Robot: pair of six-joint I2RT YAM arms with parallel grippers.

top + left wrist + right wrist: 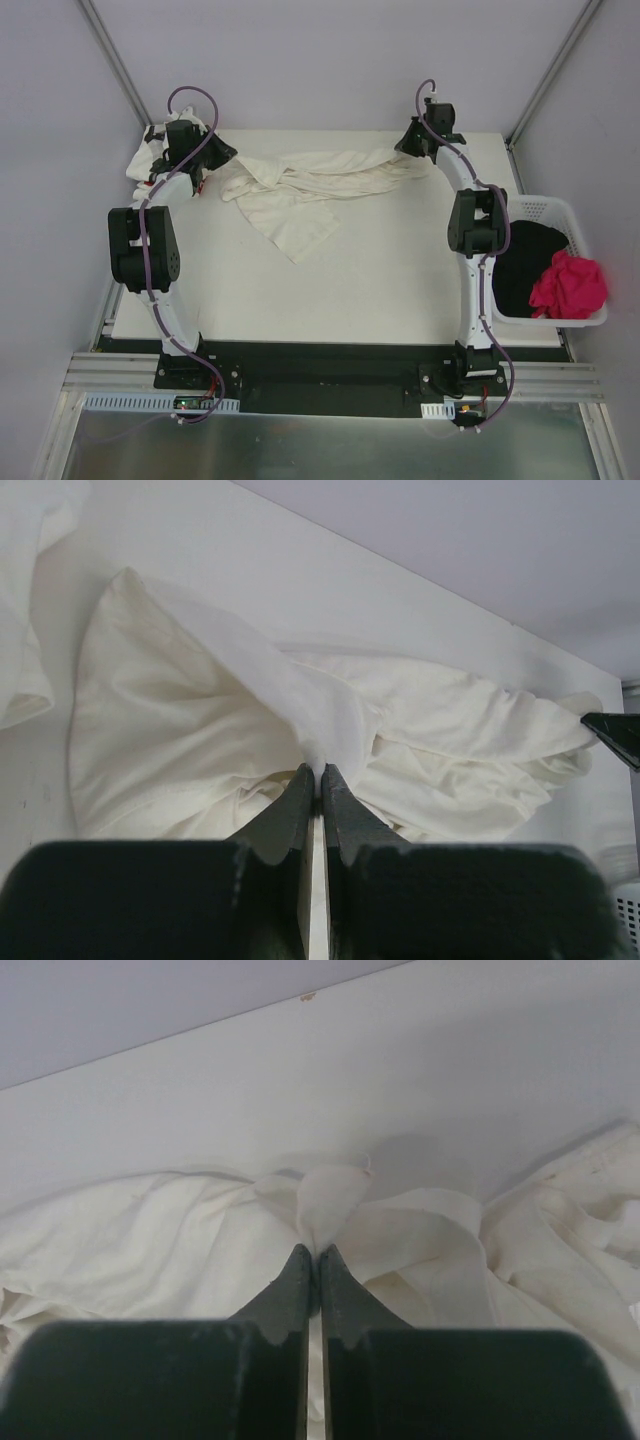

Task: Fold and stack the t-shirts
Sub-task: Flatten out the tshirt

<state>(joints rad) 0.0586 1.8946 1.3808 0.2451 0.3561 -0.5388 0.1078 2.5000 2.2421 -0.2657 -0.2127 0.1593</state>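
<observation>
The large cream-white t-shirt [300, 190] lies bunched and stretched across the far part of the table between my two grippers. My left gripper [220, 160] is shut on its left end, and a pinch of cloth shows between the jaws in the left wrist view [318, 770]. My right gripper [406, 150] is shut on its right end, also seen in the right wrist view [316, 1252]. The cream shirt shows in both wrist views [200, 720] [150, 1240]. A second white t-shirt with dark print [145, 160] lies crumpled at the far left corner, partly behind the left arm.
A white perforated basket [560, 212] stands off the table's right edge, holding black cloth [525, 265] and a pink-red cloth [568, 285]. The white table top [380, 270] ends at walls on the far and left sides.
</observation>
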